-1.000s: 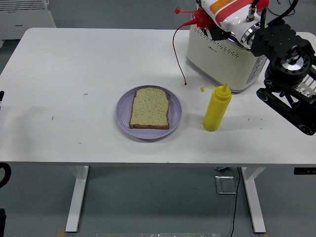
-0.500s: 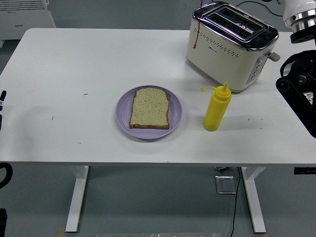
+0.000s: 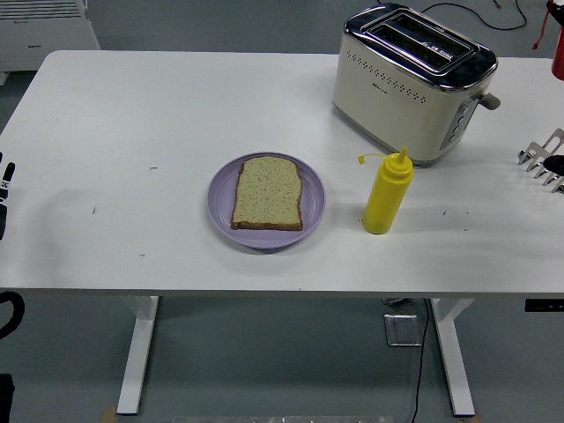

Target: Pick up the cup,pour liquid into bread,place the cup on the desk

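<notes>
A yellow squeeze bottle (image 3: pixel 388 192) with a pointed nozzle stands upright at centre-right of the white table (image 3: pixel 159 115); it is not the only pouring vessel in sight. To its left lies a slice of speckled bread (image 3: pixel 267 193) on a lilac plate (image 3: pixel 312 204). My right hand (image 3: pixel 538 158) is out of view past the right edge, closed on a red squeeze bottle, well to the right of the yellow one. A thin sliver of my left arm (image 3: pixel 3 189) rests at the left edge, far from the plate.
A cream and chrome toaster (image 3: pixel 410 84) stands behind the bottle at the back right. The red bottle (image 3: pixel 557 48) with a red cord pokes in at the top right corner. The table's near edge runs just below the plate.
My right arm, which was over the toaster a second ago, has pulled back to the right until its fingers are out of view. Yellow bottle, bread and plate have not moved.
</notes>
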Robot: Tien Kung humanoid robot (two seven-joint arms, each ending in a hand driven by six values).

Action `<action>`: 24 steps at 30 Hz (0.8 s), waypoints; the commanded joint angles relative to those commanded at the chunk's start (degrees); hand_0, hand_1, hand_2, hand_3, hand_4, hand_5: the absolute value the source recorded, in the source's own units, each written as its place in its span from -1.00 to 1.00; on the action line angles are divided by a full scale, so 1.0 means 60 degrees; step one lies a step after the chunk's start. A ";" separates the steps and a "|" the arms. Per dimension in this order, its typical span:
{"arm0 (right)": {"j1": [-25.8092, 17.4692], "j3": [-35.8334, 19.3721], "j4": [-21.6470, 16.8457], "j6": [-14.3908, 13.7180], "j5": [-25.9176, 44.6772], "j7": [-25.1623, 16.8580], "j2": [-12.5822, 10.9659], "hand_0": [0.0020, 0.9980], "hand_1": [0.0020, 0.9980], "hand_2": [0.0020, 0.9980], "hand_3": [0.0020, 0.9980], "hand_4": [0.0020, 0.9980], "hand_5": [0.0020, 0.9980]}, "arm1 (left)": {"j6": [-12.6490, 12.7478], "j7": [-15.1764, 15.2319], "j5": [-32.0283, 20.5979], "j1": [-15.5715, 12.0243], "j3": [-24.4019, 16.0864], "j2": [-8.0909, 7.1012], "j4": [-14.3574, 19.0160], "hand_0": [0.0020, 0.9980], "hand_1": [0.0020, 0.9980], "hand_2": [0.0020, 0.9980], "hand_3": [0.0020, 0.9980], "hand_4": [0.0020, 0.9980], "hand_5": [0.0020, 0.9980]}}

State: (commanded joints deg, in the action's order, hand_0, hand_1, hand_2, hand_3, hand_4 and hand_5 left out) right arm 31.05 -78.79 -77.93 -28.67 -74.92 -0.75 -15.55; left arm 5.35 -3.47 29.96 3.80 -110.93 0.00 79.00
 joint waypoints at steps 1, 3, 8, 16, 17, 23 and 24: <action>-0.0225 0.0025 -0.0004 0.0118 0.0434 -0.0084 -0.0001 -0.85 -0.59 -0.32 -0.19 0.42 -0.72 | 0.0002 -0.0001 0.0000 -0.0009 0.0014 0.0000 0.0000 0.56 0.46 0.45 0.32 0.05 0.86; -0.0481 0.0058 -0.0015 0.0277 0.1241 -0.0187 -0.0010 -0.85 -0.59 -0.32 -0.19 0.42 -0.72 | 0.0002 0.0000 0.0000 -0.0015 0.0033 0.0000 -0.0001 0.56 0.46 0.45 0.32 0.05 0.86; -0.0990 0.0213 0.0024 0.0717 0.3290 -0.0568 -0.0058 -0.84 -0.57 -0.31 -0.19 0.41 -0.74 | 0.0004 -0.0002 -0.0007 -0.0024 0.0059 0.0000 -0.0004 0.56 0.47 0.45 0.32 0.05 0.86; -0.1555 0.0589 0.0326 0.1372 0.6517 -0.1368 -0.0061 -0.84 -0.53 -0.31 -0.19 0.38 -0.76 | 0.0002 -0.0005 -0.0021 0.0022 0.0049 0.0000 -0.0012 0.56 0.47 0.46 0.32 0.05 0.86; -0.1586 0.0615 0.0349 0.1405 0.6890 -0.1430 -0.0057 -0.84 -0.53 -0.31 -0.19 0.38 -0.76 | 0.0002 -0.0005 -0.0021 0.0025 0.0049 0.0000 -0.0012 0.56 0.47 0.46 0.32 0.05 0.86; -0.1920 0.1139 0.0669 0.1572 0.6809 -0.2072 -0.0076 -0.77 -0.51 -0.31 -0.19 0.35 -0.76 | -0.0001 -0.0002 -0.0024 0.0040 0.0026 0.0000 -0.0008 0.56 0.46 0.46 0.32 0.05 0.86; -0.1959 0.1242 0.0708 0.1552 0.6644 -0.2178 -0.0078 -0.74 -0.50 -0.30 -0.19 0.34 -0.75 | -0.0004 -0.0002 -0.0025 0.0043 0.0023 0.0000 -0.0006 0.56 0.47 0.45 0.32 0.05 0.86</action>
State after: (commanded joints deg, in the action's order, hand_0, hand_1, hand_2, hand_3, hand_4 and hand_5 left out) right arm 19.30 -71.33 -73.68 -19.36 -35.05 -13.82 -16.02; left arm 5.33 -3.48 29.81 4.06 -110.79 0.00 78.97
